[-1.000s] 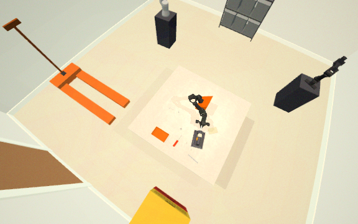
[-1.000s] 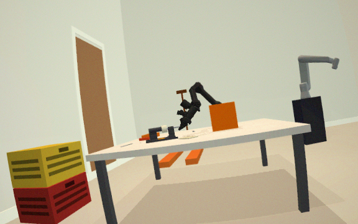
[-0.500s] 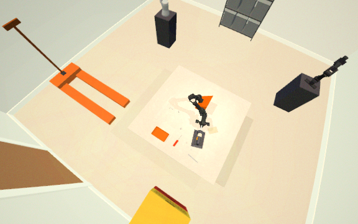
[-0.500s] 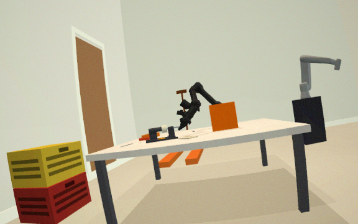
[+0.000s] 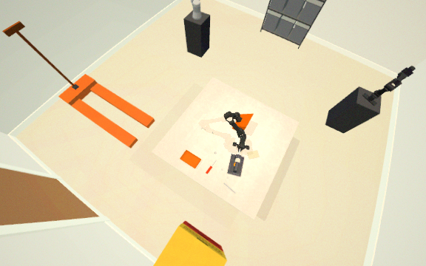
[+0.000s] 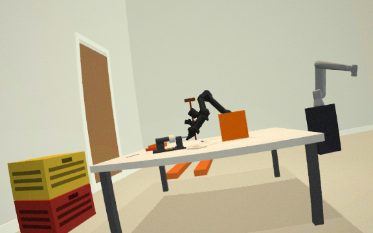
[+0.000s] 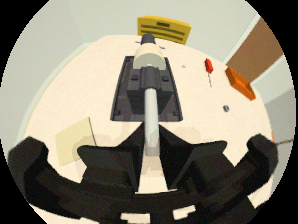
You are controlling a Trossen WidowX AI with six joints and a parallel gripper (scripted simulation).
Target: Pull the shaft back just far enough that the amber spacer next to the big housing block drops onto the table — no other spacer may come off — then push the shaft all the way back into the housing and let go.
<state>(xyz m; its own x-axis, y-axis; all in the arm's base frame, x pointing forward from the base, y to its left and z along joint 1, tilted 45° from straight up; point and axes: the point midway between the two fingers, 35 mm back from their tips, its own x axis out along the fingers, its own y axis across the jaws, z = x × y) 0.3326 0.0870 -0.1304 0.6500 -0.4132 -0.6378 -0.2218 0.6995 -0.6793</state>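
Note:
My gripper [image 5: 239, 150] [image 6: 188, 138] [image 7: 149, 125] is shut on the free end of the pale grey shaft [image 7: 151, 112], in front of the dark fixture's near post [image 6: 179, 142] [image 7: 149, 90]. The shaft runs through this post. A cream spacer [image 5: 237, 159] [image 6: 172, 138] [image 7: 149, 55] sits in line with the shaft between the near post and the big dark housing block [image 6: 159, 144] at the far end. The amber spacer [image 5: 234, 164] [image 6: 168, 149] appears low on the fixture's base, below the shaft line. It is hidden in the wrist view. The shaft's inner end is hidden.
A cream square [image 5: 253, 154] [image 7: 75, 141] lies beside the fixture. On its other side lie a red-handled screwdriver [image 5: 208, 170] [image 7: 209, 65], an orange tray [image 5: 190, 159] [image 7: 240, 83] and a small grey part [image 7: 226, 108]. A thin rod [image 5: 229, 188] lies beyond the fixture. An orange block [image 6: 233, 125] stands near the arm's base.

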